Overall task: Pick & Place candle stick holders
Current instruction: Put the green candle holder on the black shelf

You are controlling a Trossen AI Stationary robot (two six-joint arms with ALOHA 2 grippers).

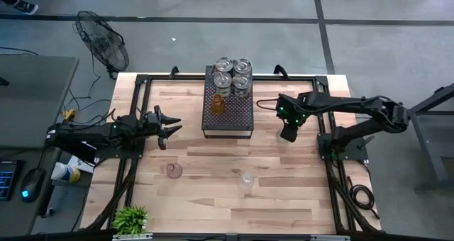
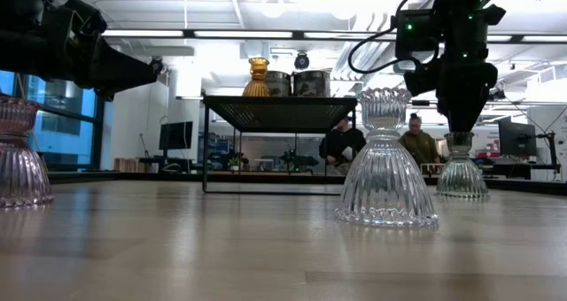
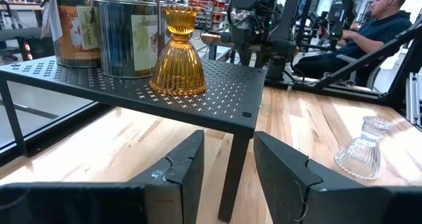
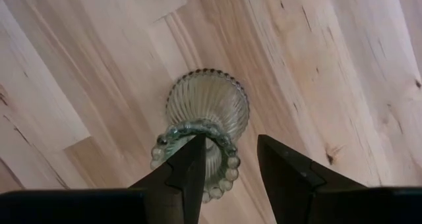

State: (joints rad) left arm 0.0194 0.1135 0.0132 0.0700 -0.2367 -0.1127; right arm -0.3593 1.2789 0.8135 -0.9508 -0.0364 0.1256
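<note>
A black perforated tray (image 1: pixel 228 117) stands at the far middle of the table. On it are an amber holder (image 1: pixel 218 105) and four silvery round cans (image 1: pixel 234 74). A pinkish holder (image 1: pixel 174 171) and a clear holder (image 1: pixel 246 178) stand on the table nearer the front. A third clear ribbed holder (image 4: pixel 206 105) stands upright on the table to the right of the tray. My right gripper (image 4: pixel 227 165) is open and points down over its beaded top rim. My left gripper (image 1: pixel 170 125) is open and empty, left of the tray and pointing at it. My right gripper comes at the clear holder from above, pointing down. One finger (image 4: pixel 188 168) lies over the beaded rim (image 4: pixel 227 159) and the other stands outside it. I cannot tell whether either finger touches the glass. The holder stands on its wide base on the table.
A small green plant (image 1: pixel 131 218) stands at the table's near left corner. The tray stands on legs with open room beneath it (image 3: pixel 132 138). Bare wood lies between the tray and the two front holders. People sit in the room behind the table (image 2: pixel 416 146).
</note>
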